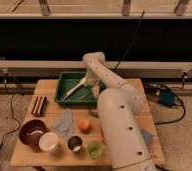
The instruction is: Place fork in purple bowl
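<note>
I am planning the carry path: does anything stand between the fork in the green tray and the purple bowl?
Nothing tall. The pincer is over the green tray, near the fork. Toward the purple bowl come only the tray's front wall and a flat blue cloth; a lifted fork should clear both.

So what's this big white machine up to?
A one-armed robot is working over a wooden table. Its claw is low over the green tray, close to a slim grey fork and a long white utensil. The purple bowl sits near the front edge, with no fork in it yet.
</note>
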### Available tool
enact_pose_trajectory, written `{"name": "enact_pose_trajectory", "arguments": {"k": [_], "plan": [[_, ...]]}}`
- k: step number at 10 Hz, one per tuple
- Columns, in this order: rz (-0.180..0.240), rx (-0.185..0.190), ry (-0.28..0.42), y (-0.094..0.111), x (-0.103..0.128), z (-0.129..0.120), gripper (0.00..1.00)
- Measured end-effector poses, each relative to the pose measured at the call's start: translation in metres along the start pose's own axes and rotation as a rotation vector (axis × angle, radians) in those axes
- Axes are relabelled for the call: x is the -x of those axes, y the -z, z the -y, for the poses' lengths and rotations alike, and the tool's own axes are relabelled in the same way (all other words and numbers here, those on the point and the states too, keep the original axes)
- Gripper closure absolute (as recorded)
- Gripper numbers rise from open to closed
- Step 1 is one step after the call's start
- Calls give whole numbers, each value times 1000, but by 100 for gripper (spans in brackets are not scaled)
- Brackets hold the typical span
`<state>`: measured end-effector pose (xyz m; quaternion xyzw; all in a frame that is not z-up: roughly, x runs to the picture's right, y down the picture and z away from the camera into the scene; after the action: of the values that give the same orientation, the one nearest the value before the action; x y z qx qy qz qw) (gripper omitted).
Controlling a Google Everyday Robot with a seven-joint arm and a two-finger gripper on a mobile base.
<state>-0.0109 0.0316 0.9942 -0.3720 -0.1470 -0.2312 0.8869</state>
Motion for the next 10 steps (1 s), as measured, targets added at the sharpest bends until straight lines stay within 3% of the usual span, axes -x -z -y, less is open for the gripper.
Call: {"name": "enact_pose_trajectory", "arguments": {"k": [1,3,4,6,7,10], "plan": [[1,5,1,-2,-2,-1,50],[4,8,5,-4,0,0,66],[4,18,7,-4,0,-2,80],[6,14,3,-4,-2,-2,95],[4,13,4,-4,-2,-1,99],[-6,-12,14,7,-1,2,100]]}}
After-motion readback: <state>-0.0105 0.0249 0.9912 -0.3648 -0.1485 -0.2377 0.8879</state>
